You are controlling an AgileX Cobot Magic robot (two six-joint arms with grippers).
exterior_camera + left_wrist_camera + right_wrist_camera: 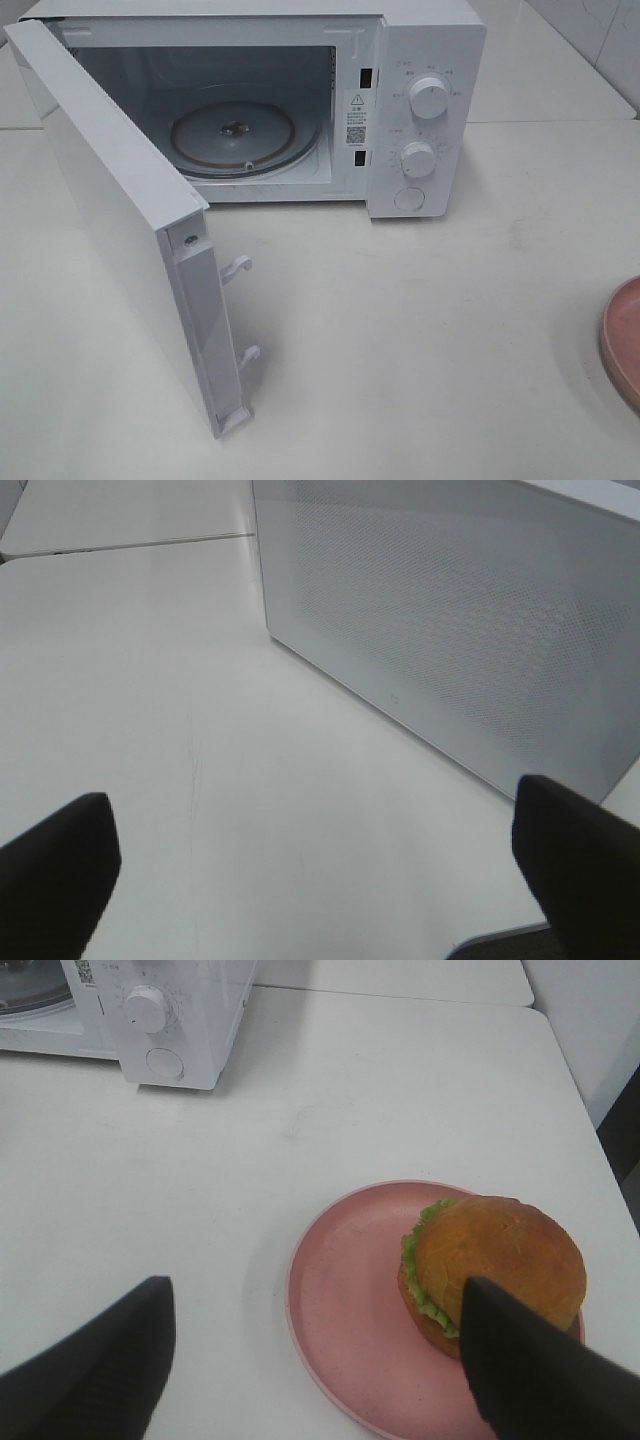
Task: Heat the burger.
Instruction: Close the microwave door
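- Right wrist view, nearest first: right gripper [315, 1360] hangs above the table [330, 1090], jaws wide apart, nothing between them. One dark finger [540, 1380] overlaps the near side of the burger in this view; whether it touches the bun cannot be told.
- Burger [500, 1260] sits on the pink plate [340, 1310], off-centre, toward one side of the plate. Bun intact, lettuce frill showing under it. Not lifted, not gripped.
- Beyond the plate: bare white table, then the microwave's control panel with its lower dial [148, 1007].
- Left wrist view: left gripper [315, 860] also has jaws fully apart and empty, well above the table, with the outer face of the microwave door [450, 630] just ahead.
- Exterior high view: neither gripper shows. Only the plate's rim is seen, at the right edge, well apart from the microwave [430, 110]. Burger itself out of frame here.
- Door swung fully open to the left; cavity empty, glass turntable [235, 135] bare.
- Progress, as judged: door-opening step is done. Left to do: grasp the burger or plate, carry it across, set it on the turntable, shut the door, turn a dial.
- Early stage; burger not yet picked up.
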